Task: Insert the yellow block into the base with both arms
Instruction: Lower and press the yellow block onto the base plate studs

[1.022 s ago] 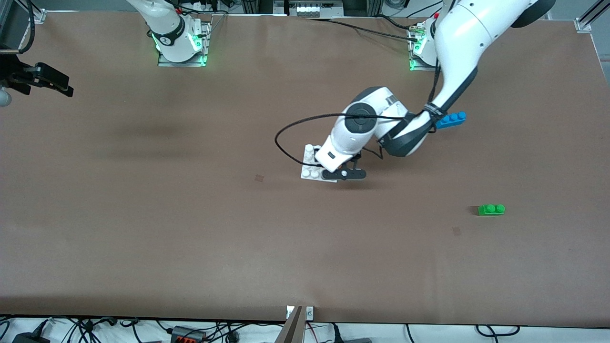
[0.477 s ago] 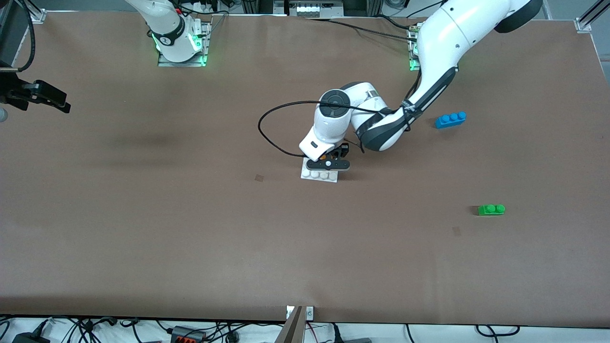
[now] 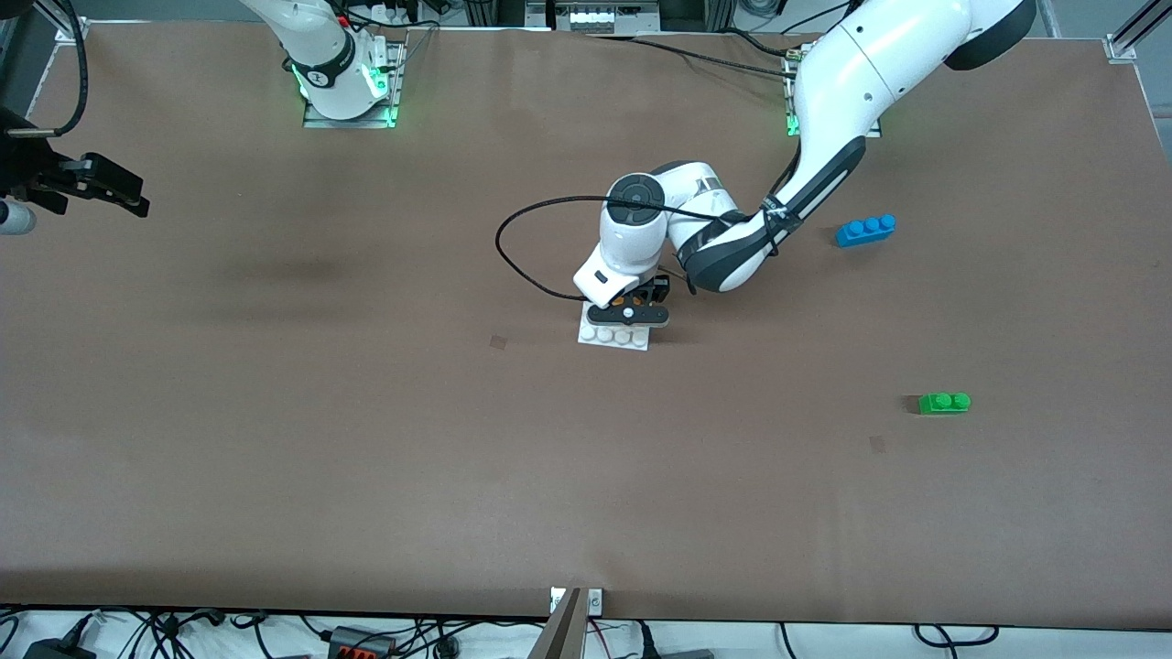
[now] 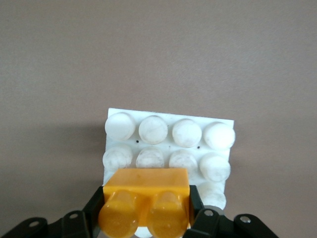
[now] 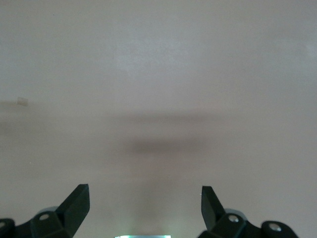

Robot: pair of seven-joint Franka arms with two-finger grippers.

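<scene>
The yellow block (image 4: 144, 201) is sitting clamped between the fingers of the left hand (image 3: 632, 307), studs facing the wrist camera, directly over the base (image 4: 168, 148). In the left wrist view its long axis is running parallel to the rows of white studs, so the block is already lined up with the grid rather than skewed across it. The relation that matters for the coming move is vertical: the block is hanging over the base's row of studs closest to the hand, and the seating motion looks like a straight press down. Whether the block's underside is already touching those studs or is just above them is hard to judge, since the block is hiding that row.

On the surface (image 3: 366, 458) the base is lying near the middle, with only its near row of studs showing below the left hand in the front view. The left arm is reaching in from its end of the surface and is by far the nearer of the two.

The right hand (image 3: 82, 178) is waiting well apart, over the right arm's end of the surface, its fingers (image 5: 77, 203) spread wide and holding nothing. Judging by the task, it may be needed to steady the base, and it has a long way to come.

The blue three-stud brick (image 3: 865, 230) and the green two-stud brick (image 3: 944, 403) are lying toward the left arm's end, clear of the work.
</scene>
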